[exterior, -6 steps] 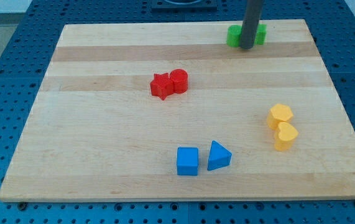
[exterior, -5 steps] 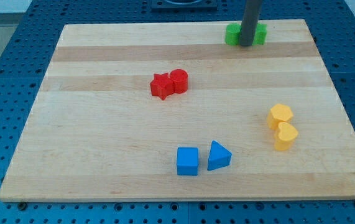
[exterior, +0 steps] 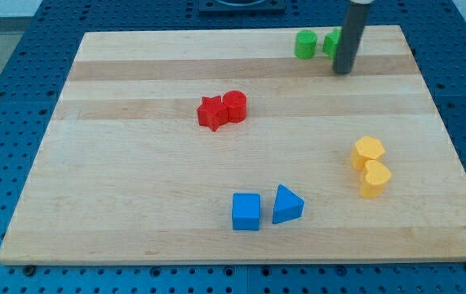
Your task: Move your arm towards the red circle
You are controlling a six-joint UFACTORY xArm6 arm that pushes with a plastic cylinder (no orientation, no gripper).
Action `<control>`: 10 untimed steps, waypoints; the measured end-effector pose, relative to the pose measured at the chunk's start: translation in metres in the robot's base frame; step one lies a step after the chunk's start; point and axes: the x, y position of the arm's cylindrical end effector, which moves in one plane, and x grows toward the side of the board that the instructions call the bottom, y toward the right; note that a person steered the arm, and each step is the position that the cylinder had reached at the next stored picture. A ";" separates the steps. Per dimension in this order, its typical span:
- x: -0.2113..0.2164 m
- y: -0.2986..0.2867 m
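Shifted toward the view's right and slightly down, my tip [exterior: 343,71] now stands just below the two green blocks [exterior: 305,44], holding nothing; nearest lie two blue blocks [exterior: 246,211], then two yellow [exterior: 368,152]; mid-board, the red circle [exterior: 235,106] touches one red star [exterior: 212,113], well left of my tip.

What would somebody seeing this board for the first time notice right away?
Probably the dark rod at the view's top right, with my tip on the wooden board just below two green blocks, partly hiding the right one. Next come the colour pairs: the red circle touching a red star near the middle, two yellow blocks at the right, and a blue cube beside a blue triangle near the bottom.
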 end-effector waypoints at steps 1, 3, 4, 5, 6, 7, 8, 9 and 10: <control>0.003 -0.015; 0.001 -0.018; 0.001 -0.018; 0.001 -0.018; 0.017 -0.019; 0.055 -0.023; 0.083 -0.029; 0.094 -0.053; 0.094 -0.055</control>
